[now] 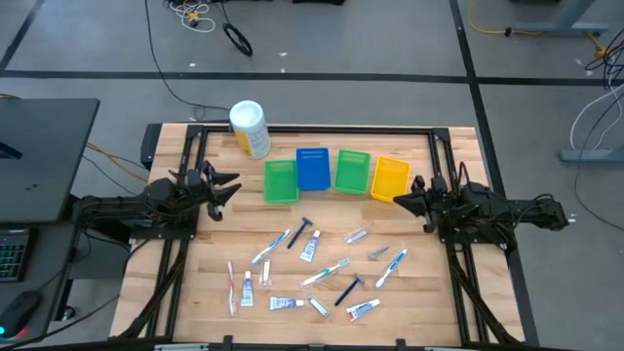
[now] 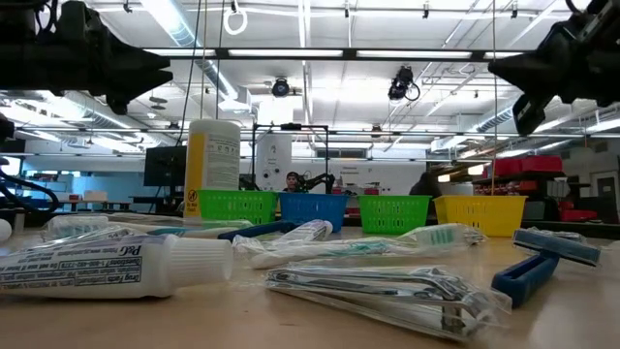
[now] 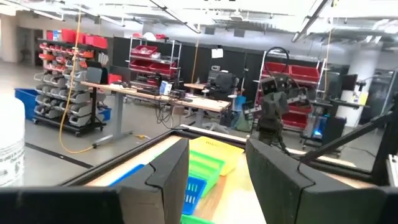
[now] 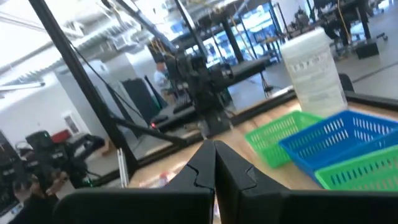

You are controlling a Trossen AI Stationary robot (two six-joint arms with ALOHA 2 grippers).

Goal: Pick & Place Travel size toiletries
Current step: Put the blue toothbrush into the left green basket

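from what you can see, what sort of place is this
Probably a robotics lab or workshop: racks of red parts bins, workbenches with cabling, exposed ceiling lights, and other robot arms on nearby tables.

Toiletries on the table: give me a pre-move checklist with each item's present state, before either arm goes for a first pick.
1. Left gripper open and empty: ok; its fingers stand apart with nothing between them.
2. Right gripper ready to pick: not ok; it is shut and holds nothing, so it must open first.
3. Both arms clear of the items: ok; both hang above the table's sides, near the bins.
4. Toiletries reachable: ok; they lie scattered on the near half of the table, none in a bin.
5. Bins in place: ok; green bin, blue bin, second green bin and yellow bin stand in a row.
6. Bins empty: ok; all four are empty.
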